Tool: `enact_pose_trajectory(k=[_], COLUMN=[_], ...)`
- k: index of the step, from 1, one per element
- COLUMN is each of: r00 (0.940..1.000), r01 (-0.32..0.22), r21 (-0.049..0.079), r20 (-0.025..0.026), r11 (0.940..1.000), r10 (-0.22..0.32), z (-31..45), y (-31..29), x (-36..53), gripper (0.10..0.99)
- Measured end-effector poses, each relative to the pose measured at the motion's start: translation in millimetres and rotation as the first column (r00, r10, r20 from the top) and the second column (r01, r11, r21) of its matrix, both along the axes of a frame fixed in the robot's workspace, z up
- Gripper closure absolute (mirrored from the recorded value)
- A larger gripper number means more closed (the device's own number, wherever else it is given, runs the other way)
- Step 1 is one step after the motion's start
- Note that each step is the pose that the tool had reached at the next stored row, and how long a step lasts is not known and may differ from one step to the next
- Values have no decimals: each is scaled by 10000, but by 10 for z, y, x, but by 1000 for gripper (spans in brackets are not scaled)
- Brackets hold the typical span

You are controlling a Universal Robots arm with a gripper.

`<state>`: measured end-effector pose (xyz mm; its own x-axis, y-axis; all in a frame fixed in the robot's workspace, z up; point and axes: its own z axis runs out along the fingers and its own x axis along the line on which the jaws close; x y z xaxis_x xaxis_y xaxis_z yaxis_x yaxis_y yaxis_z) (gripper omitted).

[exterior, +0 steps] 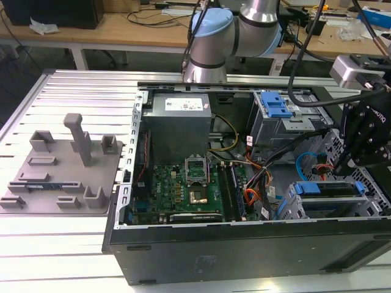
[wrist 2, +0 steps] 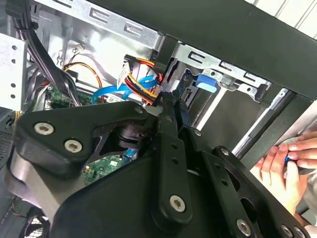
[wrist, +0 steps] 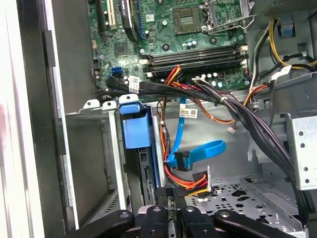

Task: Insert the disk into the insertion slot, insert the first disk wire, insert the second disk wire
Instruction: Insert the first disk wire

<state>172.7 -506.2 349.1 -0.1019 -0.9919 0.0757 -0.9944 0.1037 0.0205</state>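
Disk (wrist: pixel 135 128), blue-framed, edge-on, perhaps seated

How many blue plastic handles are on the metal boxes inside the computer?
2. One is the blue latch on the larger cage, farther back in the exterior view. The other is the disk's blue carrier, in the insertion slot. More may hide behind cables.

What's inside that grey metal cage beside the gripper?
The disk in its blue carrier sits in the insertion slot; only its edge shows, and the slot's walls hide the rest.
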Motion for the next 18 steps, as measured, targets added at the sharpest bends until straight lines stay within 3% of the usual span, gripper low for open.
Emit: enact_pose_trajectory(k=[2,4,7,8,10,16,18], r00=[9998,9993,9982,9979,9978,9978,9978], r01=[-181,-364,-434,-434,-434,-434,-433], r21=[-2,-2,5,42,203,272,490], r20=[9,82,423,482,515,518,527], r11=[9998,9993,9991,9990,9989,9987,9979], r10=[181,364,433,431,423,420,407], z=[1,0,0,1,0,29,31], y=[-1,-1,-1,-2,-4,-25,-79], x=[0,-1,-20,-33,-48,-49,-49], gripper=[922,922,922,922,922,922,922])
